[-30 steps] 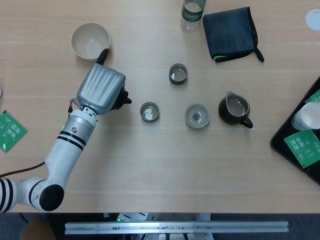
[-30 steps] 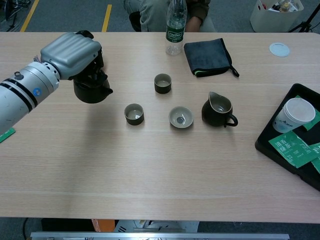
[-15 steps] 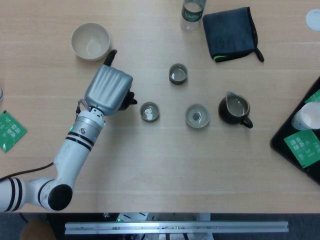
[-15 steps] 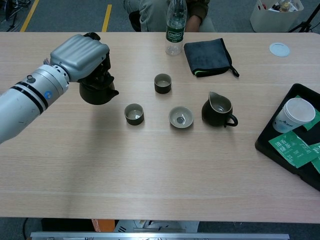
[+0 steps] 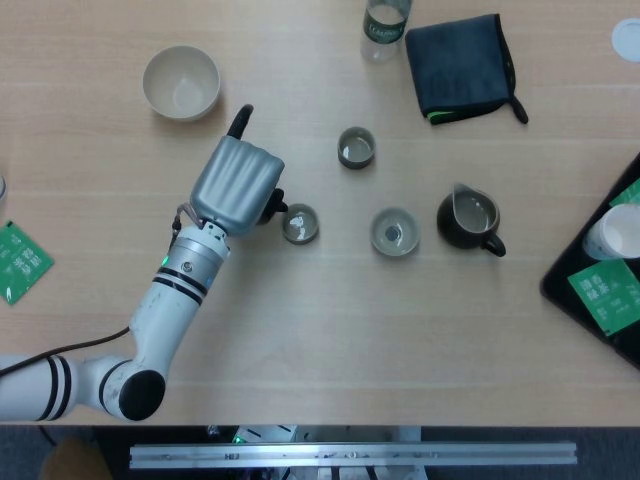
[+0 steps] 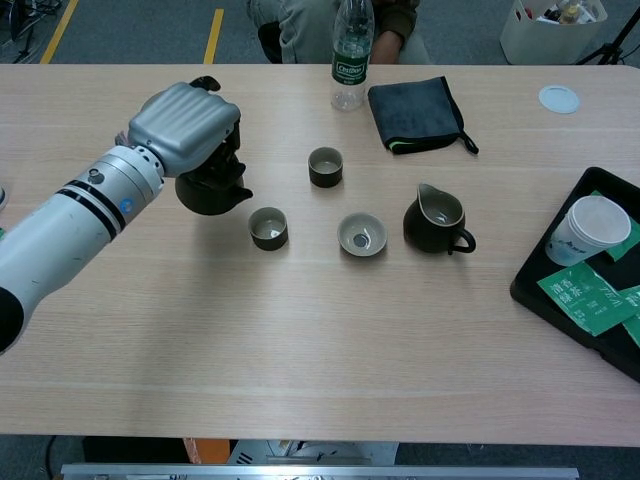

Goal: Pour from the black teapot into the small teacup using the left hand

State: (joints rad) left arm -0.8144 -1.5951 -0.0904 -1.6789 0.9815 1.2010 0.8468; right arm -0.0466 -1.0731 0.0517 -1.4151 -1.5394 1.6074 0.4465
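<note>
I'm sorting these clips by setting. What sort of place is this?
Probably a lab or office tea-serving test bench: a pale wooden table set with small teacups, a dark pitcher and a water bottle, with a seated person and taped floor behind.

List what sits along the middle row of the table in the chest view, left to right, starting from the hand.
Left hand holding the black teapot → small teacup → shallow cup → dark pitcher → white paper cup on the black tray.
</note>
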